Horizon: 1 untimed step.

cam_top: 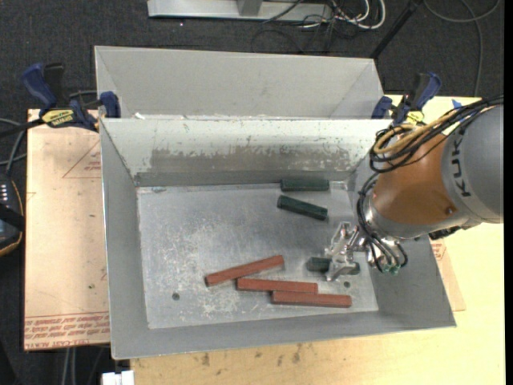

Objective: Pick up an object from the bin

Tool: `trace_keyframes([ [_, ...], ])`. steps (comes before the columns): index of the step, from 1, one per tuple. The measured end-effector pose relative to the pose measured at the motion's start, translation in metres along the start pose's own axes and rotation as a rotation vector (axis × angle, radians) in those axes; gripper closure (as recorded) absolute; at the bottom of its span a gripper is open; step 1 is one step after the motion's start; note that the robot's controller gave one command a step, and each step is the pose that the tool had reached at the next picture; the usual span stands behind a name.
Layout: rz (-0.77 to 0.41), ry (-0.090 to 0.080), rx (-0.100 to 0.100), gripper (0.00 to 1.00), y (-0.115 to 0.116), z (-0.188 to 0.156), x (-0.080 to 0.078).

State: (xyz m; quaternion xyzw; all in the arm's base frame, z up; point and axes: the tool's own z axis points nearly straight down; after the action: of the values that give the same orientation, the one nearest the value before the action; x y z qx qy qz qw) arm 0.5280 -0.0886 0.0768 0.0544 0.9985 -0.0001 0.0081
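The arm comes in from the right, its orange-brown wrist cover (409,191) hanging over the right side of the grey bin (240,147), cables looped across the top of it. The gripper (343,261) is down near the bin floor, towards the near right corner. Right against its left side lies a small dark green block (320,264) – touching the metal or very nearly so. Whether the gripper is spread or closed I cannot tell from here, nor whether that block is truly gripped.

Just nearer and to the left lie three red-brown bars: the nearest bar (311,299) close below the gripper, the middle bar (276,285) touching it, and the slanted bar (244,271) furthest left. Further off, a dark green stick (303,208) lies loose on the floor, and a second green stick (304,184) sits along the foot of the far wall – both well apart from the gripper
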Motion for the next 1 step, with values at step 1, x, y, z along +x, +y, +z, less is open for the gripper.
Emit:
trace_keyframes([
  [1, 0.000, 0.000, 0.000, 1.00, 0.0000, 0.0000, 0.0000],
])
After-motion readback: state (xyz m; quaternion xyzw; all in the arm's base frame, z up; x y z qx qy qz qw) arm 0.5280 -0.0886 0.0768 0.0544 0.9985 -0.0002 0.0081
